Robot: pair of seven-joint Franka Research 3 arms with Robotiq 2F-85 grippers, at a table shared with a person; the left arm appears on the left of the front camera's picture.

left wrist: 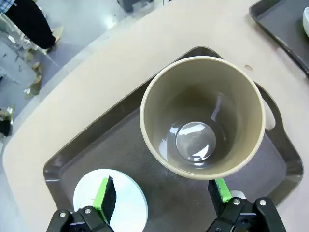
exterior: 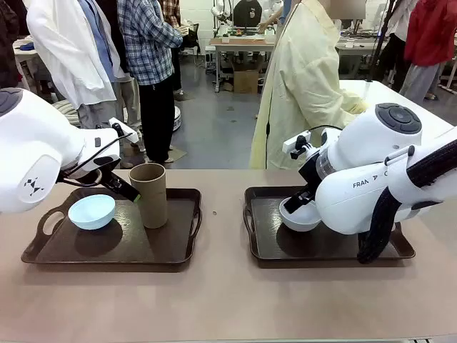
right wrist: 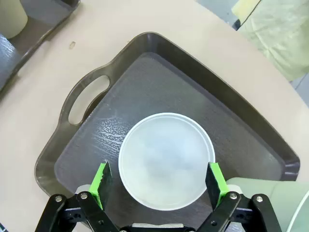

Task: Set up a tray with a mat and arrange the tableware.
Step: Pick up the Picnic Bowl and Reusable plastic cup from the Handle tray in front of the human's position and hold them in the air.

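My left end effector [left wrist: 161, 191]: open, beside the tan cup [exterior: 148, 194] on the left tray [exterior: 178, 246].
Light blue bowl [exterior: 91, 211]: same tray, left of cup.
My right end effector [right wrist: 158, 176]: open, straddling the pale bowl [right wrist: 166, 159] on the right tray [exterior: 268, 243].

A tan-brown cup [left wrist: 203, 118] stands upright on a dark brown tray [left wrist: 87, 154], seen from above, its glossy inside empty. The left gripper [left wrist: 163, 191] rises from the bottom edge with its green pads [left wrist: 102, 193] spread wide, and the cup's near rim sits just beyond the gap. A pale blue-white bowl [left wrist: 130, 205] lies on the tray partly behind one finger. The tray rests on a beige table [left wrist: 96, 77], and a second tray's corner [left wrist: 282, 24] shows farther off.
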